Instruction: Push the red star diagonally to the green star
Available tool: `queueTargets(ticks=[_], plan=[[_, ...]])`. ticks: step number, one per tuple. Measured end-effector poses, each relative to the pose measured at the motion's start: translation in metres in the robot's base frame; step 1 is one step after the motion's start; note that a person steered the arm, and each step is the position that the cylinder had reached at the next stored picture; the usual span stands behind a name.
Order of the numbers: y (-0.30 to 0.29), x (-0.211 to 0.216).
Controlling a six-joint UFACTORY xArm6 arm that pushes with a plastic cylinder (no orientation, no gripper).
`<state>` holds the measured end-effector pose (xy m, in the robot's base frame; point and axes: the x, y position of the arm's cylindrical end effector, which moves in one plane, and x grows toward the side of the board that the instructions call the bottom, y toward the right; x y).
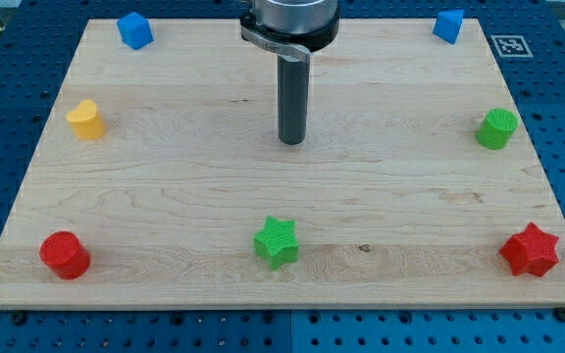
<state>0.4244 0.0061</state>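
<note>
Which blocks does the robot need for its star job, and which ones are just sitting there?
Needed:
red star, at the view's bottom right
green star, bottom middle
my tip, above the green star, touching no block

Just sitting there:
red cylinder
yellow block
blue block, top left
blue block, top right
green cylinder

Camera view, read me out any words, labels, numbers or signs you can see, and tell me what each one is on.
No readable words, brand names or numbers appear anywhere.
One sign only: a black-and-white square marker pattern, lying at the view's top right on the blue perforated surface just beyond the wooden board; it holds no letters.
The blocks carry no print.
</note>
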Motion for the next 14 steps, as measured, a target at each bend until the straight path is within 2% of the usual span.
queueTargets(ticks=[3,4,5,7,9,10,11,13,14], plan=[[0.0,0.0],[0.026,0.001],[0.083,0.003],[0.108,0.01],[0.169,0.042],[0.169,0.042],[0.198,0.047],[0.272,0.104],[0.28,0.124]])
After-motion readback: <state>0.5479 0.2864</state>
